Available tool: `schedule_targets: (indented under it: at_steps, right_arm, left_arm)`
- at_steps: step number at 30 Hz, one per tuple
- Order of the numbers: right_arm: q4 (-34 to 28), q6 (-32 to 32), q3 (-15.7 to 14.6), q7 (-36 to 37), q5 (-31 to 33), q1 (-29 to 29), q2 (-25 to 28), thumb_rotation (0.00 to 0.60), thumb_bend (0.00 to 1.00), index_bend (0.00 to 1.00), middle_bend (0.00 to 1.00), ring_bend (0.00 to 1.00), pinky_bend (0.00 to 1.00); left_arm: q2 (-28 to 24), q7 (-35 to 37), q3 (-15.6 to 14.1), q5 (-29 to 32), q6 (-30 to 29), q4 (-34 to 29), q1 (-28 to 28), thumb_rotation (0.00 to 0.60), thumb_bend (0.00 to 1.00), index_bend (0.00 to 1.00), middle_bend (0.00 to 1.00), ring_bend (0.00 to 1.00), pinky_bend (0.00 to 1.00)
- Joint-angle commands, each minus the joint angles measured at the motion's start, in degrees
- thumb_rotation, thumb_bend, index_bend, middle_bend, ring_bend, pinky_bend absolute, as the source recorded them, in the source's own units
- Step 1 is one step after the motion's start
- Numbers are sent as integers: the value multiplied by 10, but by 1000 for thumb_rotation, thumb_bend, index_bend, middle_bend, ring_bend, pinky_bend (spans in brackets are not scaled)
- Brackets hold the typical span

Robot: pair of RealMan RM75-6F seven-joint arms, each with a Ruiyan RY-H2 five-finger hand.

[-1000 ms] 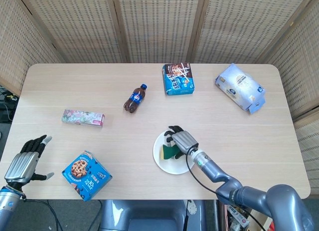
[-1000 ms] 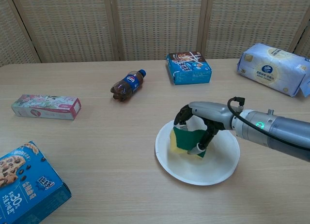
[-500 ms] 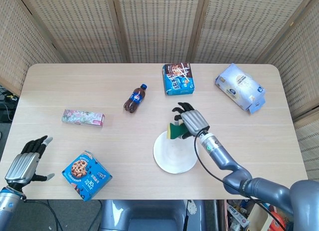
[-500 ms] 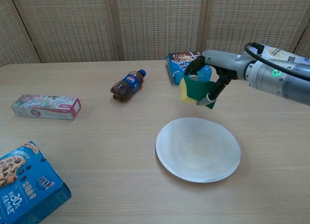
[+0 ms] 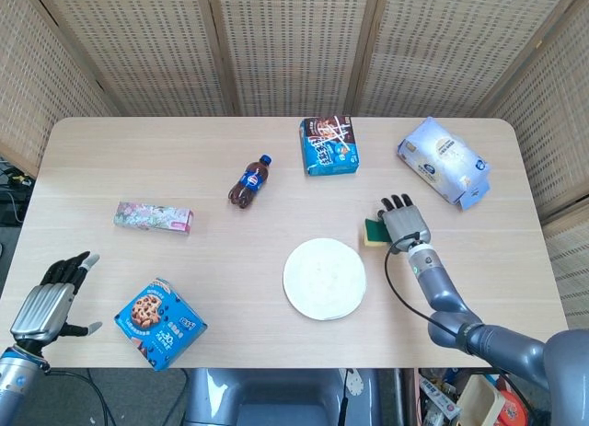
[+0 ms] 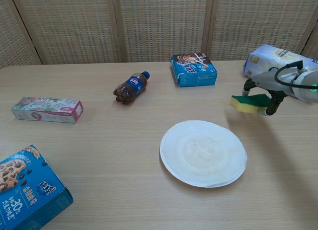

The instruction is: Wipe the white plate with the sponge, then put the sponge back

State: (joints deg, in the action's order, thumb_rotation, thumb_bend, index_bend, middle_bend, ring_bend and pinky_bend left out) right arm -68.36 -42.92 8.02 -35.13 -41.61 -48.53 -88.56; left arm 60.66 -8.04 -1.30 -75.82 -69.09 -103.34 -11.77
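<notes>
Wooden table (image 5: 138, 159), woven screens behind. Right hand (image 5: 405, 225) grips sponge (image 6: 250, 103) from above, sponge held clear of tabletop, just right of white plate (image 6: 203, 153), apart from it. Left hand (image 5: 53, 293) at near-left edge, fingers spread, holding nothing, beside cookie box (image 5: 159, 323).
</notes>
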Motion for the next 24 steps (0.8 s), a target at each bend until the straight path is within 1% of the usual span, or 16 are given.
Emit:
schedule_targets:
  at_steps: [1, 4, 7, 8, 9, 10, 11, 12, 14, 16, 17, 19, 20, 24]
  right_arm:
    - [-41, -16, 2, -36, 71, -8, 17, 600, 141, 0, 0, 0, 0]
    - [-86, -42, 9, -29, 67, -4, 38, 600, 123, 0, 0, 0, 0]
    - [-173, -94, 19, 4, 33, 22, 81, 600, 117, 0, 0, 0, 0]
    - [-194, -105, 20, 15, 22, 31, 93, 600, 100, 0, 0, 0, 0]
    - [-231, -128, 21, 38, -9, 49, 115, 600, 73, 0, 0, 0, 0]
    - [-251, -143, 17, 51, -34, 62, 130, 600, 57, 0, 0, 0, 0]
    - [-282, -178, 5, 80, -95, 91, 157, 600, 29, 0, 0, 0, 0]
    - [-294, -201, -6, 103, -141, 111, 171, 600, 13, 0, 0, 0, 0]
    - [-303, -244, -28, 149, -218, 148, 193, 600, 5, 0, 0, 0, 0]
    - [-306, -274, -47, 184, -267, 175, 209, 600, 4, 0, 0, 0, 0]
    - [-307, -296, -68, 211, -306, 198, 225, 600, 2, 0, 0, 0, 0]
    - [-303, -327, -93, 242, -349, 228, 242, 600, 0, 0, 0, 0, 0]
    - [-296, -353, -107, 262, -375, 250, 248, 600, 0, 0, 0, 0, 0]
    - [-260, -428, -139, 308, -428, 312, 246, 600, 0, 0, 0, 0, 0]
  left_arm:
    - [-1, 3, 0, -1, -1, 0, 1, 600, 0, 0, 0, 0, 0]
    - [-3, 6, -1, -4, -1, -1, 1, 600, 0, 0, 0, 0, 0]
    - [-7, 16, 1, -9, -8, 1, 3, 600, 0, 0, 0, 0, 0]
    - [-7, 18, 2, -10, -10, 2, 4, 600, 0, 0, 0, 0, 0]
    - [-8, 21, 4, -11, -16, 4, 5, 600, 0, 0, 0, 0, 0]
    - [-9, 22, 5, -13, -19, 5, 7, 600, 0, 0, 0, 0, 0]
    - [-10, 27, 5, -18, -25, 6, 9, 600, 0, 0, 0, 0, 0]
    - [-11, 30, 4, -22, -29, 6, 11, 600, 0, 0, 0, 0, 0]
    - [-12, 35, 3, -33, -38, 7, 14, 600, 0, 0, 0, 0, 0]
    - [-12, 37, 3, -41, -47, 8, 18, 600, 0, 0, 0, 0, 0]
    - [-11, 39, 3, -47, -57, 9, 21, 600, 0, 0, 0, 0, 0]
    - [-10, 41, 4, -55, -70, 11, 26, 600, 0, 0, 0, 0, 0]
    - [-9, 43, 4, -60, -81, 13, 31, 600, 0, 0, 0, 0, 0]
    - [-4, 44, 2, -80, -110, 19, 44, 600, 0, 0, 0, 0, 0]
